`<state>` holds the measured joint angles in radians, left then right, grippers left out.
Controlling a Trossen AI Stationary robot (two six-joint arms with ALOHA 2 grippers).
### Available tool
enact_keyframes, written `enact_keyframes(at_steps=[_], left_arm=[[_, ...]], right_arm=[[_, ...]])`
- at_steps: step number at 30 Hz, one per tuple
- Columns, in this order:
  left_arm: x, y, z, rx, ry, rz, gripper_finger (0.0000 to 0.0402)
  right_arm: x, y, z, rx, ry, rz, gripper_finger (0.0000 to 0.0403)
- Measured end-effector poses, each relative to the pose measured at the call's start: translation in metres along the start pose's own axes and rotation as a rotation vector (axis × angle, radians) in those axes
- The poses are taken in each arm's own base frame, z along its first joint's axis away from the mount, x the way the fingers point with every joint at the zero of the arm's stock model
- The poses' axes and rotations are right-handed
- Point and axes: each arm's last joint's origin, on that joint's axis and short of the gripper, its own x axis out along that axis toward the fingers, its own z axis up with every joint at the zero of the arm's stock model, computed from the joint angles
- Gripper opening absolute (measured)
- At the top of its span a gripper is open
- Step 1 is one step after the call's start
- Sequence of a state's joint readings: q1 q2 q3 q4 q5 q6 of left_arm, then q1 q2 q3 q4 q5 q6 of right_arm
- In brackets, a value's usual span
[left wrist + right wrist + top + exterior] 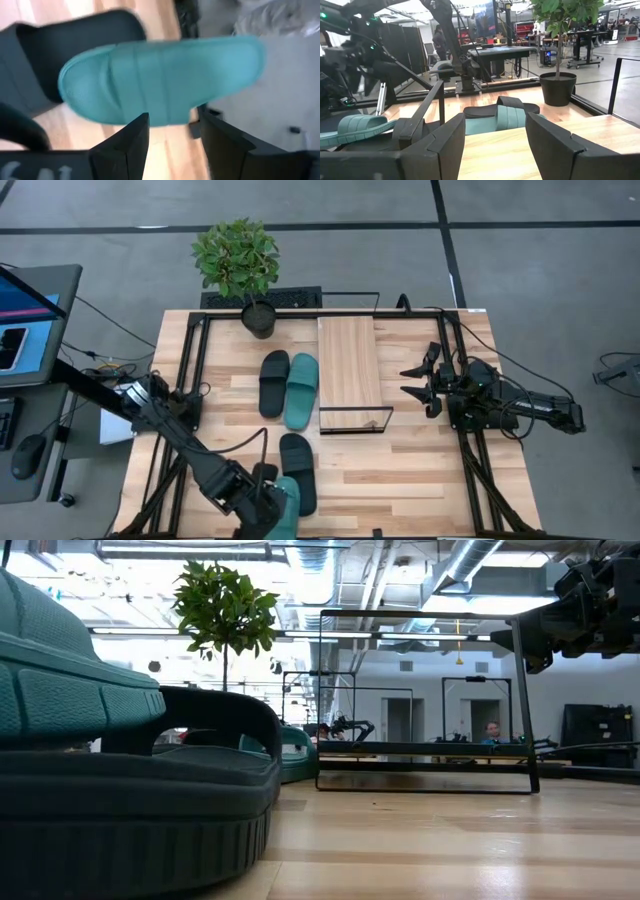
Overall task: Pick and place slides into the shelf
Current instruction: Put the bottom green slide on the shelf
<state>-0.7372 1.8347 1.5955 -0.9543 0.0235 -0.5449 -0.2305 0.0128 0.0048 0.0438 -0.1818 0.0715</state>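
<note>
My left gripper (270, 502) is at the table's near edge, part open at a teal slide (160, 80). That slide shows raised in the low view (60, 670), above the black slide (150, 810) beside it. This black slide (297, 468) lies flat on its sole. A second black slide (274, 383) and a second teal slide (301, 390) lie side by side, left of the shelf (350, 365). The shelf stands mid-table on its wire frame. My right gripper (418, 380) waits open to the right of the shelf, touching nothing. My left gripper (172, 122) is still open at the teal slide's long side edge (170, 119), which dips between the two fingers (132, 142). The fingers lie across the slide's length. The slide looks clear of the table and roughly level, over the near black slide.
A potted plant (240, 265) stands at the table's far edge, left of the shelf. Black frame rails (190, 370) run along the table's left and right sides. Bare wood (400, 480) lies near of the shelf. A monitor stand (30, 320) sits off the table's left.
</note>
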Motion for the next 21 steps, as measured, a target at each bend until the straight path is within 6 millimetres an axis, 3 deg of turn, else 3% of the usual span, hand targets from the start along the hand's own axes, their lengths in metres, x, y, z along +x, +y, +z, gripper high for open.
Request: enact_keyframes(at_steps=[7, 21], left_arm=[[0.013, 0.016, -0.002, -0.001, 0.068, -0.033, 0.0162], [0.013, 0.041, 0.014, 0.129, 0.029, -0.080, 0.0162]], right_arm=[[0.000, 0.000, 0.000, 0.000, 0.000, 0.000, 0.0201], [0.000, 0.000, 0.000, 0.000, 0.000, 0.000, 0.0201]])
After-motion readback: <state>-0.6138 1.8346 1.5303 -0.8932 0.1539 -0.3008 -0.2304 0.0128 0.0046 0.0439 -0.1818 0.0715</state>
